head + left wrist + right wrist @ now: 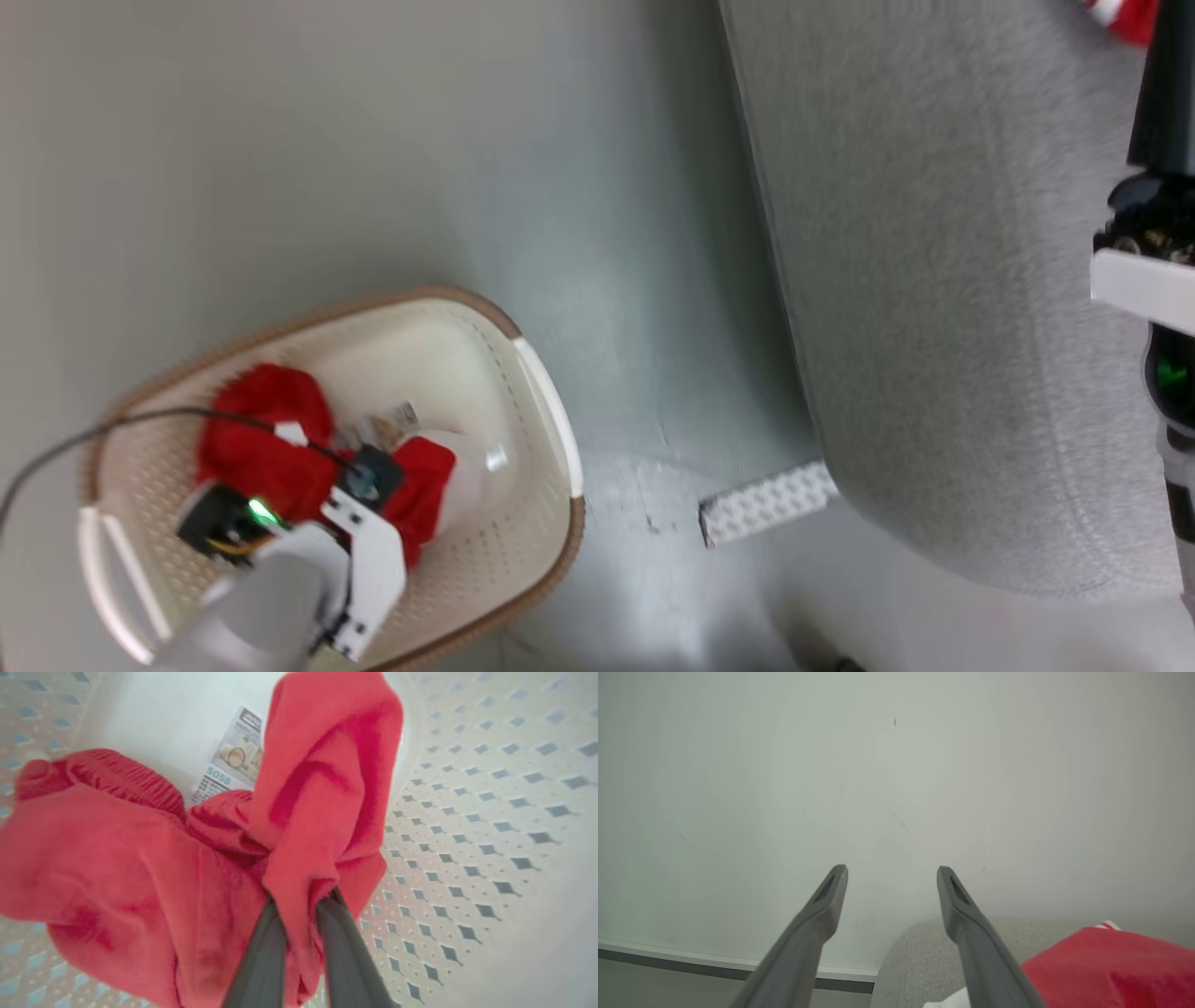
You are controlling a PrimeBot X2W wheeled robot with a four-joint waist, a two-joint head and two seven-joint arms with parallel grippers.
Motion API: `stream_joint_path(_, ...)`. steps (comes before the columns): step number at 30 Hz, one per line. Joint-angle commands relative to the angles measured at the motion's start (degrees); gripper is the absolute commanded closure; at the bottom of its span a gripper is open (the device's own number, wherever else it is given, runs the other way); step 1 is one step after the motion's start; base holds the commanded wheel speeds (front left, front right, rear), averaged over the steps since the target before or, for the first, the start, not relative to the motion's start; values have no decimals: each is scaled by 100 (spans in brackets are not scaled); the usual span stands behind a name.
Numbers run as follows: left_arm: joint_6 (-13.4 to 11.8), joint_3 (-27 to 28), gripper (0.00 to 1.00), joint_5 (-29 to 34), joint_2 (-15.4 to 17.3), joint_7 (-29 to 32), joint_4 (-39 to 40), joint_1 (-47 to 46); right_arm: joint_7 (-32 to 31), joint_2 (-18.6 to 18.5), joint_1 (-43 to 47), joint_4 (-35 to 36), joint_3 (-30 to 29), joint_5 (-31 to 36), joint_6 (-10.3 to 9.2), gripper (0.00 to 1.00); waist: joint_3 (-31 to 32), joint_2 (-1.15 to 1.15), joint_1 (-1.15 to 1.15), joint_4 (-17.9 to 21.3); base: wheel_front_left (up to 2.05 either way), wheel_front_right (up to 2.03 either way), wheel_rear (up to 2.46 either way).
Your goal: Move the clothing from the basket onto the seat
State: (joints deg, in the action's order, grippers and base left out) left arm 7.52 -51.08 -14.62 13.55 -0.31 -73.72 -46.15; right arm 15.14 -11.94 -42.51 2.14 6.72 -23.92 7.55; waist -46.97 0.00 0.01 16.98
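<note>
Head view: the laundry basket (pixel 528 366) sits on the floor at the lower left, its long axis running from lower left to upper right. A crumpled red garment (pixel 257 448) lies in its left half. The left gripper (pixel 366 478) reaches down into the basket right at that cloth, and its wrist hides the tips. The grey sofa (pixel 934 327) lies to the robot's right, across a strip of bare floor (pixel 597 187). The right arm stands over the sofa at the frame's right edge.

Left wrist view: the left arm's fingers (pixel 261 961) are pinched nearly together, with a fold of the red garment (pixel 117 872) caught between them. A ridge of the fabric rises straight ahead of the tips, and the bulk sags off to the left. A paper label (pixel 233 760) shows on the basket floor beyond the cloth.

Right wrist view: the right gripper (pixel 892 872) is spread wide and holds nothing. It points at a pale wall (pixel 896 765) above a corner of the sofa (pixel 915 961). Another red piece of clothing (pixel 1111 966) already rests there.

The left arm has the cloth, so the coming move is likely up over the rim, then right toward the seat.
</note>
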Motion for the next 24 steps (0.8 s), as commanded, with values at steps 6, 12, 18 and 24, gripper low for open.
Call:
stream_joint_path(6, -9, -98, 100, -587, -440, -658, 141, 560, -1, -285, 578, -323, 29, 47, -13, 0, 1626, 0, -1, -568, 0, 0, 0)
stream_joint_path(12, -9, -421, 100, -1143, -769, -1139, 486, 913, -2, -456, 1253, -613, 60, -113, -14, 0, 2685, 0, -1, -1011, 0, 0, 0)
stream_joint_path(18, -10, -672, 100, -1587, -812, -1405, 995, 1031, -2, -488, 1872, -818, 93, -238, -13, 0, 3526, 0, -1, -1339, 0, 0, 0)
stream_joint_path(24, -74, -289, 100, -1775, -565, -1487, 1894, 1108, -2, -438, 2308, -929, 204, -299, -13, 0, 4109, 0, -1, -1518, 0, 0, 0)
